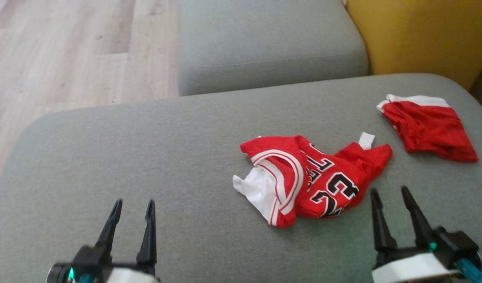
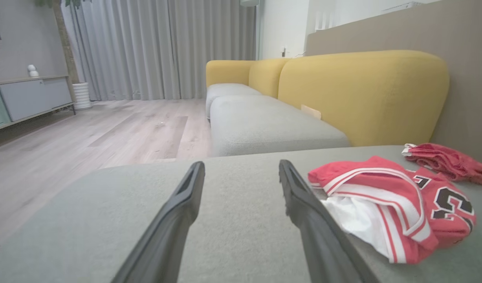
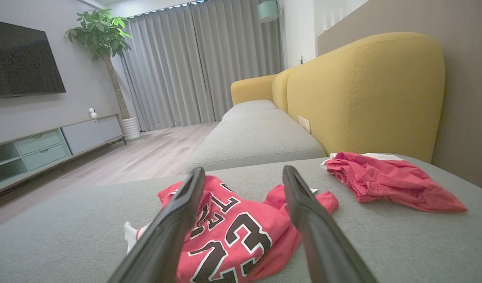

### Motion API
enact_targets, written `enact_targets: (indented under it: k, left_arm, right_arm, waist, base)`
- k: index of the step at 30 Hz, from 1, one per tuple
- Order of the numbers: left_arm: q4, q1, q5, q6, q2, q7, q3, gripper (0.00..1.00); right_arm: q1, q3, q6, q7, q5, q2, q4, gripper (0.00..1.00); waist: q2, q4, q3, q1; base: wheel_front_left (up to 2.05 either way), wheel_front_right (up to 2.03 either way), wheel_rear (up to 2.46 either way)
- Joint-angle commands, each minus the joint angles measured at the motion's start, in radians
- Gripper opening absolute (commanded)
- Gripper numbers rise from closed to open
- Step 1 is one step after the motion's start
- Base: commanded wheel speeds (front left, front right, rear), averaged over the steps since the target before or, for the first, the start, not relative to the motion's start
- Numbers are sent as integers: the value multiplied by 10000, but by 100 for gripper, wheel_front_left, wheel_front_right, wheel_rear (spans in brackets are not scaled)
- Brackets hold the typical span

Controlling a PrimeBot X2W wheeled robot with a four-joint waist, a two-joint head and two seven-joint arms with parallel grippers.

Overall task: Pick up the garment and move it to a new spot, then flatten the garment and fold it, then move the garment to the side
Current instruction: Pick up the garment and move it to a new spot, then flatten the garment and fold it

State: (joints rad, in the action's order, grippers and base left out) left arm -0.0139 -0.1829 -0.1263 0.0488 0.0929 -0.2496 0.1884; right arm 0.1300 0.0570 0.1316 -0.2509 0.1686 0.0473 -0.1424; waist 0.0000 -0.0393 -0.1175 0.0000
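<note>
The red basketball jersey (image 1: pixel 311 181) lies crumpled on the grey sofa seat (image 1: pixel 146 157), right of the seat's middle. Its long axis runs on a diagonal, from a white-lined, striped opening at the near left to a narrow red end with a white tag at the far right. Black numerals edged in white face up, and the cloth is bunched and partly doubled over, not flat.

The right gripper (image 1: pixel 389 190) hovers just beside the jersey's near-right edge, fingers spread apart and holding nothing; in the right wrist view the jersey sits straight ahead between its fingers. The left gripper (image 1: pixel 134 204) is also spread wide and empty, well apart from the jersey, which lies to its right and slightly farther away. The right arm is clearly the nearer one for a first grasp.

A pair of red shorts (image 1: pixel 429 127) lies bunched at the far right, apart from the jersey and probably not the current target.
</note>
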Motion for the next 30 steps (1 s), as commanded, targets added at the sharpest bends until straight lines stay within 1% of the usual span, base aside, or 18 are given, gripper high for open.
enact_targets:
  k: [1,6,10,17,30]
  left_arm:
    - [519,316,145,11,-61,-121,-409,100]
    - [613,-523,323,-182,-239,-122,-519,100]
    - [583,-820,470,-109,-338,-122,-505,100]
    - [570,-789,598,-104,-399,-122,-422,100]
    - [448,-638,750,-95,-422,-122,-317,100]
  right_arm:
    - [-178,117,-9,-109,94,31,418,100]
    - [279,-155,-9,-109,-80,31,599,100]
    - [447,-101,-9,-109,-150,30,527,100]
    - [430,166,-9,-109,-147,30,355,100]
    - [396,200,-9,-109,-214,30,318,100]
  waist:
    - [0,194,-144,0]
    - [0,476,-338,0]
    - [0,586,-437,0]
    - [0,700,-529,0]
    - [0,757,-481,0]
  base:
    - [0,0,0]
    - [0,0,0]
    - [0,0,0]
    - [0,0,0]
    - [0,0,0]
